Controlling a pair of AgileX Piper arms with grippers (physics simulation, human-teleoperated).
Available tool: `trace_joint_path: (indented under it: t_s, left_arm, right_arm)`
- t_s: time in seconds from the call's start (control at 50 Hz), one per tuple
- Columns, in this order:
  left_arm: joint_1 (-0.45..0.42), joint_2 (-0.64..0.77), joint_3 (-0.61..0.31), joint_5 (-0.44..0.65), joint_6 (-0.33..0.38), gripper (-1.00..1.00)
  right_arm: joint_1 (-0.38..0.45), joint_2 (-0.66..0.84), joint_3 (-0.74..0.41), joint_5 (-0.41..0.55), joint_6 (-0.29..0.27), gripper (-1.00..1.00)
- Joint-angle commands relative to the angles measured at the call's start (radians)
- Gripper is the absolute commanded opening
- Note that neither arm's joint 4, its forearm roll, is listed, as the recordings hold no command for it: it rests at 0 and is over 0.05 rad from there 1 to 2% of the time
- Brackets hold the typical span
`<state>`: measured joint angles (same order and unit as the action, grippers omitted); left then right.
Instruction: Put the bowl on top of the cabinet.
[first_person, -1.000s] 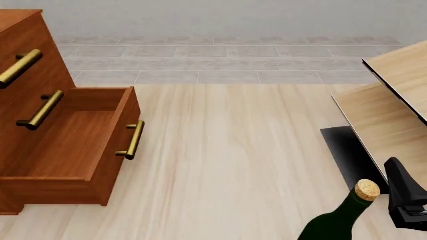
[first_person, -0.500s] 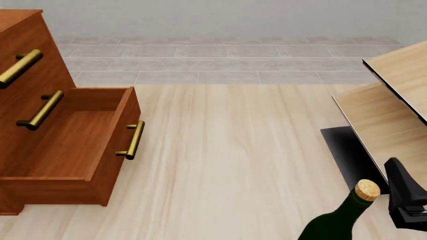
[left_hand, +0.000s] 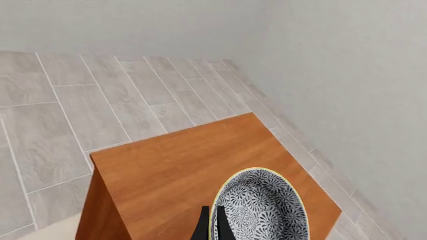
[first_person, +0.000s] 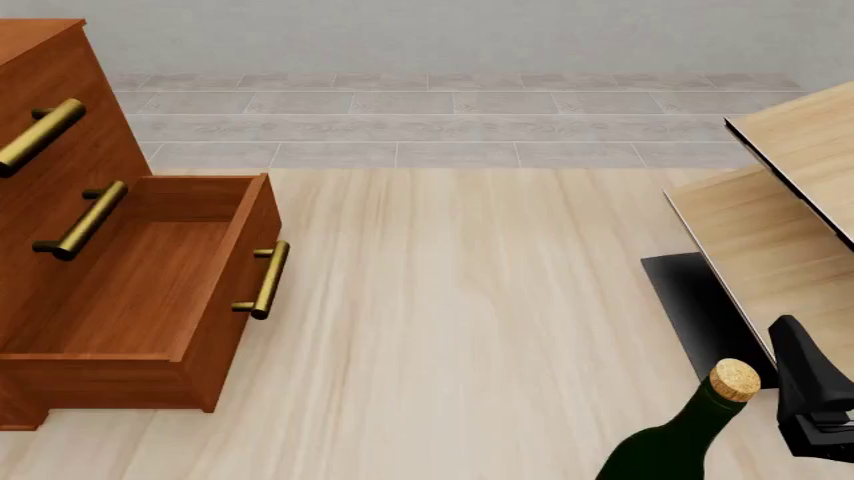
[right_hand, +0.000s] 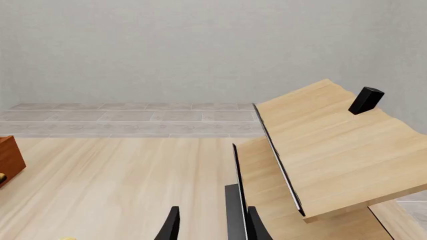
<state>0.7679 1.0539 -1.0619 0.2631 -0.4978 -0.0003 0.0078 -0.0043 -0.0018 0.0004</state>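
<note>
In the left wrist view the bowl (left_hand: 263, 212), white with a fine grey-blue pattern and a pale rim, is over the reddish-brown top of the cabinet (left_hand: 180, 170). My left gripper (left_hand: 213, 229) is shut on the bowl's rim, one dark finger on each side. Whether the bowl touches the top I cannot tell. The front view shows the cabinet (first_person: 80, 150) at the left with its lower drawer (first_person: 147, 290) pulled open; the bowl and left gripper are out of that view. My right gripper (right_hand: 212, 227) is open and holds nothing, low at the front right (first_person: 801, 360).
A dark green corked bottle (first_person: 694, 430) stands at the front right, just left of the right gripper. Pale light-wood furniture with black edges (first_person: 787, 210) fills the right side. A small black block (right_hand: 366, 99) sits on its top panel. Grey tiled floor lies beyond the table.
</note>
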Motion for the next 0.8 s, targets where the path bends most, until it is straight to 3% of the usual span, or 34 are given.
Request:
trace_joint_path:
  t_s: [0.02,0.36,0.38,0.8]
  left_arm:
    - [0.015,0.005,0.004,-0.020,0.014,-1.00]
    - [0.024,0.034,0.026,-0.054,0.042,-1.00]
    - [0.025,0.031,0.027,-0.056,0.047,1.00]
    - [0.023,0.009,0.014,-0.037,0.050,1.00]
  right_arm:
    - [0.000,0.000,0.000,0.000,0.000,1.00]
    - [0.000,0.000,0.000,0.000,0.000,1.00]
    - [0.000,0.000,0.000,0.000,0.000,1.00]
    - [0.000,0.000,0.000,0.000,0.000,1.00]
